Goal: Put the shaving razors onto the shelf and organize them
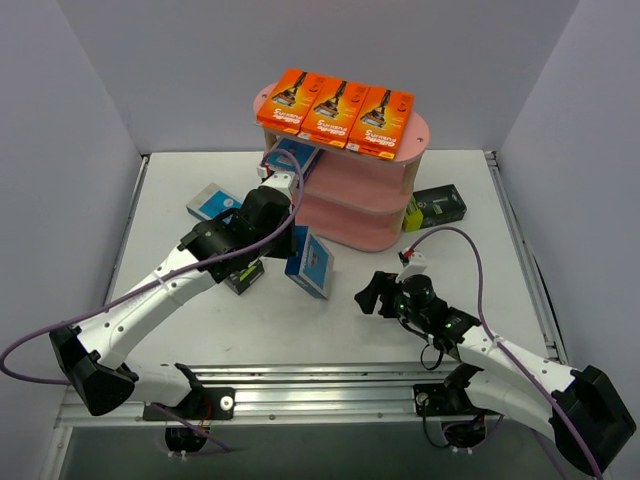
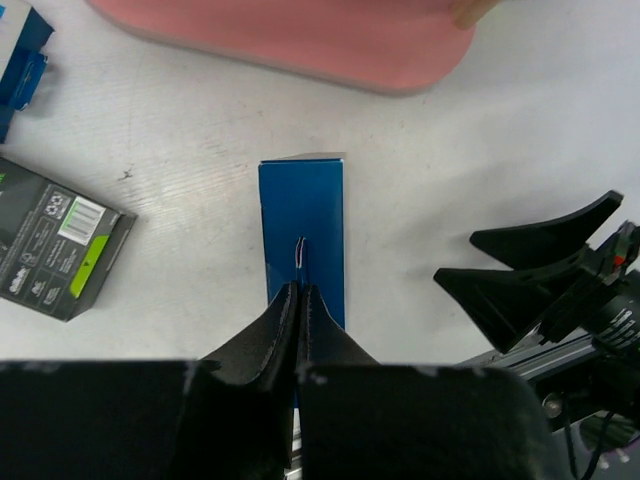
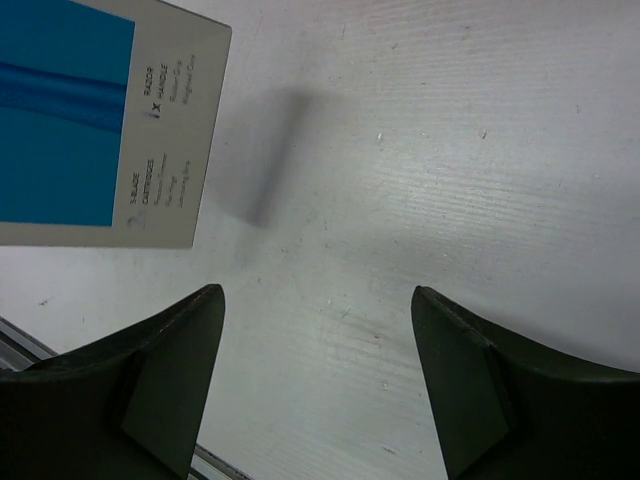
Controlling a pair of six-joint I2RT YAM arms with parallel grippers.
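Note:
My left gripper (image 1: 297,248) is shut on the top edge of a blue-and-white razor pack (image 1: 311,264), which hangs edge-on in front of the pink shelf (image 1: 352,231). From the left wrist, the pack (image 2: 302,215) runs away from the pinched fingertips (image 2: 300,292). Three orange packs (image 1: 337,110) lie in a row on the shelf's top board. Another blue pack (image 1: 291,155) sits on the middle tier. My right gripper (image 1: 375,296) stands open to the right of the held pack, low over bare table (image 3: 318,300), with the pack's face (image 3: 90,120) at its upper left.
A black-and-lime pack (image 1: 436,207) lies right of the shelf. Another black pack (image 1: 241,279) (image 2: 60,250) lies under my left arm. A blue pack (image 1: 209,204) (image 2: 20,60) lies left of the shelf. Grey walls close three sides.

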